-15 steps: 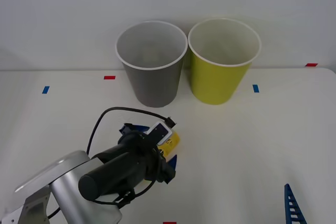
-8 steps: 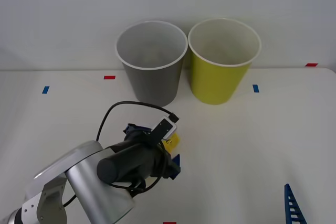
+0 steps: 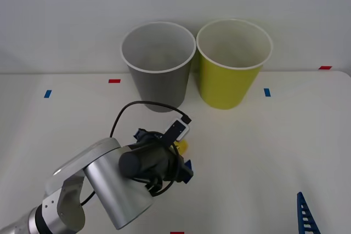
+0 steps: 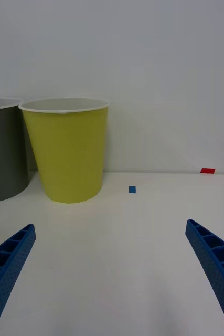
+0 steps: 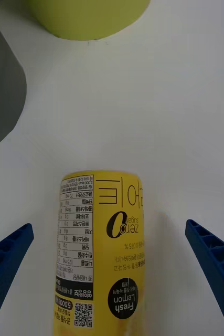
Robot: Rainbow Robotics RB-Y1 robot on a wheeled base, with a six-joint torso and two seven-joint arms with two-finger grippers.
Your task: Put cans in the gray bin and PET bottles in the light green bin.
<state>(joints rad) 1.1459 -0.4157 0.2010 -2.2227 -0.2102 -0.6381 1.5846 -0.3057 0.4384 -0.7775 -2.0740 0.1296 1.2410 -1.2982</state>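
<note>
The PET bottle [image 5: 98,247], slim with a yellow printed label, lies on the white table between the spread blue fingers of my left gripper [image 5: 107,228]; neither finger touches it, and its cap is hidden. From the front, my left gripper [image 3: 167,150] covers most of the bottle [image 3: 181,146], leaving a yellow sliver. Behind it stand the gray bin [image 3: 159,75] and, to its right, the light green bin [image 3: 230,75]. At the table's near right corner my right gripper [image 4: 110,228] is open, facing the light green bin [image 4: 67,152] and the gray bin [image 4: 1,152].
Small red and blue tape marks [image 3: 114,80] dot the table along the back wall. One blue finger [image 3: 305,215] of the parked right arm shows near the front edge. The bins stand close together against the wall.
My left arm has moved forward and a little to the right, toward the bins, and covers more of the bottle. The right arm and the bins have stayed still.
</note>
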